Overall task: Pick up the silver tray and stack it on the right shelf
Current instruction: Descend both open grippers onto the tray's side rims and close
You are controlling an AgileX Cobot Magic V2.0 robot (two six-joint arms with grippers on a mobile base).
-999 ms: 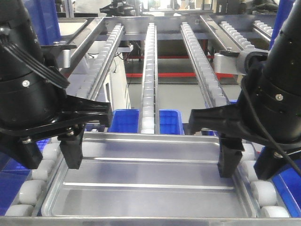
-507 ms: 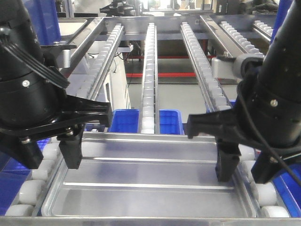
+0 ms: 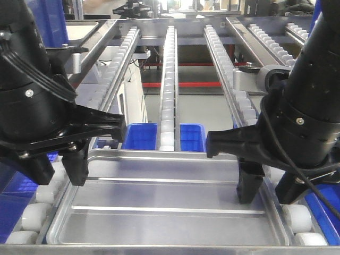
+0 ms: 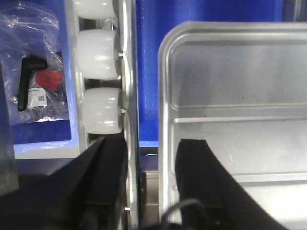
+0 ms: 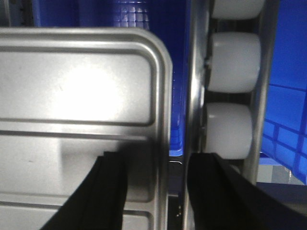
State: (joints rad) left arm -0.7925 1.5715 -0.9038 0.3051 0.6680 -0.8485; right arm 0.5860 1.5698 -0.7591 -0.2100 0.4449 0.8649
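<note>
Shiny silver ridged rectangular metal tray (image 3: 170, 210) lies flat at the front edge of the steel white-roller shelf (image 3: 169, 90), left tool (image 4: 153, 191) and right tool (image 5: 163, 191) both spread wide astride its side rims; I'd close both together, evenly, so it doesn't skew
</note>
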